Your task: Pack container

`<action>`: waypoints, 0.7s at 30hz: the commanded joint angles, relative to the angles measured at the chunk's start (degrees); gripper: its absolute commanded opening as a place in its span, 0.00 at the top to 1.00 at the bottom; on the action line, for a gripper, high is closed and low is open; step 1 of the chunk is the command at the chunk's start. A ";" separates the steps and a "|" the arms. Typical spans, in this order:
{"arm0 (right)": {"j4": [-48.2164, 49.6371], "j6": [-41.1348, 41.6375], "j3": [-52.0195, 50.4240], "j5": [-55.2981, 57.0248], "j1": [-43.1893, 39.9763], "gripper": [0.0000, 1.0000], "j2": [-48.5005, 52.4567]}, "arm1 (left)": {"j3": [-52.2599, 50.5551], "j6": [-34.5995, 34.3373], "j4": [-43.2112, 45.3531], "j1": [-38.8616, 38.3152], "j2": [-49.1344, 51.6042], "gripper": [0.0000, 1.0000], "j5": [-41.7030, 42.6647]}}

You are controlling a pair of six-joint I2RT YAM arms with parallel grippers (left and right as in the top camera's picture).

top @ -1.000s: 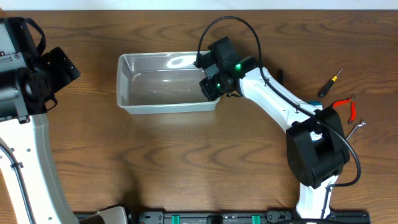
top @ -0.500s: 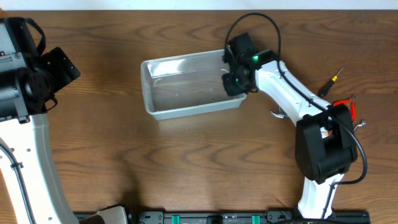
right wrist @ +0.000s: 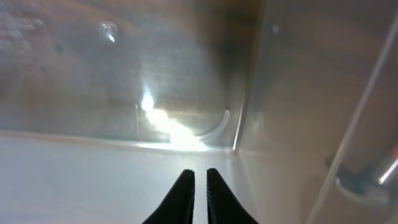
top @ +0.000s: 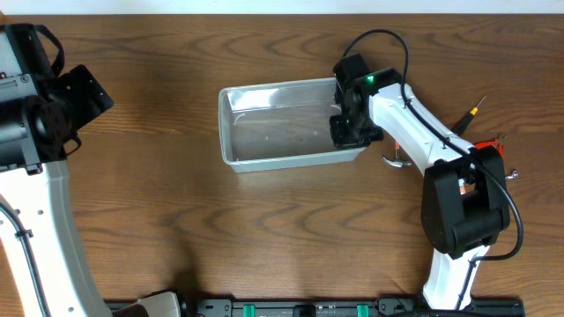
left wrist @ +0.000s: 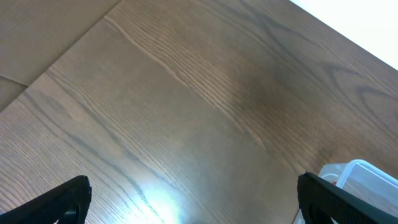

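The container [top: 280, 160] is a clear plastic tub, empty, lying in the upper middle of the table. My right gripper [top: 347, 125] is shut inside it, near its right-hand wall; in the right wrist view the two fingers [right wrist: 200, 175] are closed together inside the tub. My left gripper [top: 81, 95] is open and empty, high at the far left. Its fingers [left wrist: 193, 182] stand wide apart over bare wood, and a corner of the container [left wrist: 364, 175] shows at the lower right.
Hand tools lie to the right of the tub: a screwdriver [top: 469, 114], red-handled pliers [top: 490, 148], a small metal tool [top: 393, 161] and another metal piece [top: 508, 177]. The table's far edge runs along the top.
My right gripper has dragged the container to the right across the table, closer to the tools. The left arm has not moved.
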 commanded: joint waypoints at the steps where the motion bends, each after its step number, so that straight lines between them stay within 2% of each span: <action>1: -1.66 1.07 0.55 0.61 -0.26 0.91 -0.61 | -0.31 -0.28 -0.02 0.24 0.15 0.02 -0.68; 13: 0.26 0.39 1.42 0.81 -1.27 0.90 -0.72 | -0.31 -0.28 -0.28 0.24 0.15 0.02 -0.68; 18: -1.90 -5.31 10.47 0.15 -1.77 0.83 -1.70 | -0.31 -0.28 -0.24 0.24 0.15 0.02 -0.68; 19: -3.19 -6.58 13.66 0.17 -1.77 0.79 -2.14 | -0.31 -0.28 -0.26 0.24 0.15 0.02 -0.68; 21: -5.97 -9.27 19.98 0.17 -1.77 0.57 -2.91 | -0.31 -0.26 -0.26 0.24 0.15 0.02 -0.68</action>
